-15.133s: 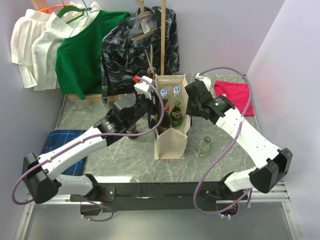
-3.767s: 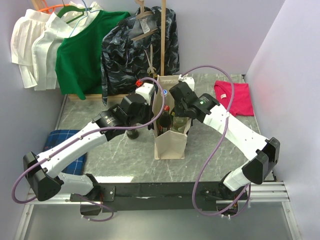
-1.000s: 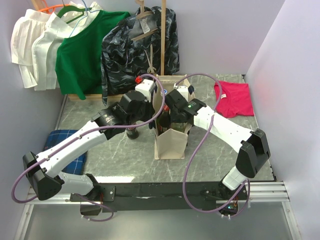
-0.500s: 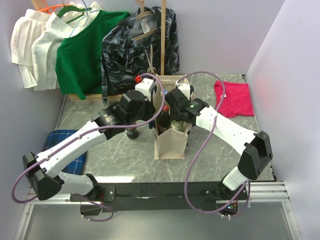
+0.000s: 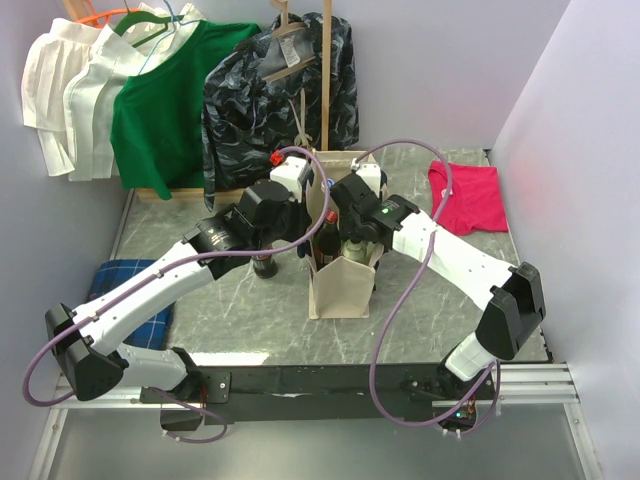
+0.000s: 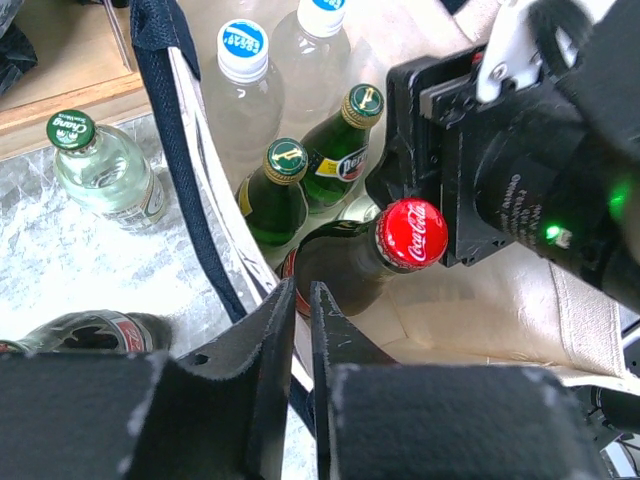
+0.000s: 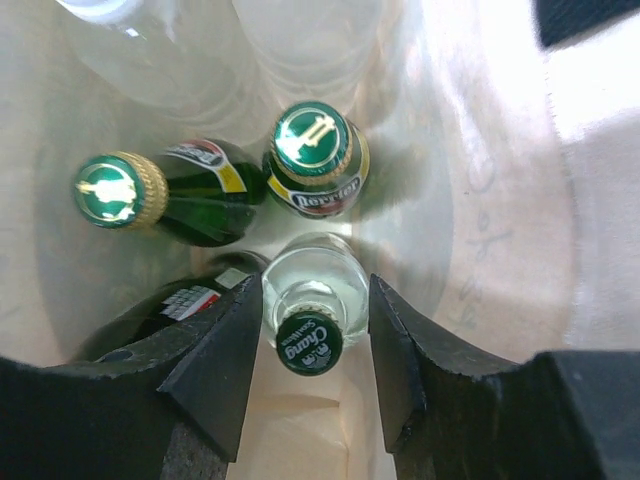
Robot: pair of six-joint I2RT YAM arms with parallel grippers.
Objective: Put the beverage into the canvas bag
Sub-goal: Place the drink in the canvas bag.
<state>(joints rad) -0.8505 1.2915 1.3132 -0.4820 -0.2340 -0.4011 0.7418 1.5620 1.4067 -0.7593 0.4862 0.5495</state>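
Note:
The cream canvas bag (image 5: 340, 290) stands mid-table with navy handles. Inside it, a clear green-capped beverage bottle (image 7: 308, 340) stands upright between the fingers of my open right gripper (image 7: 315, 282), with a gap on each side. My right gripper (image 5: 350, 235) reaches down into the bag's mouth. Two green bottles (image 7: 312, 140), a dark red-capped bottle (image 6: 412, 232) and white-capped water bottles (image 6: 243, 45) also stand in the bag. My left gripper (image 6: 302, 288) is pinched shut on the bag's left rim by the navy handle (image 6: 160, 30).
Left of the bag, a clear green-capped bottle (image 6: 95, 170) stands on the table and a dark bottle (image 6: 90, 330) is beside it. Hung shirts, a green T-shirt (image 5: 160, 110) and a dark patterned garment (image 5: 270, 90) line the back. A pink cloth (image 5: 470, 195) lies right, a plaid cloth (image 5: 130, 280) left.
The clear bottle that stood on the table right of the bag is now inside it. In the last second my right jaws have opened off it. The left arm moved lower earlier and its gripper closed.

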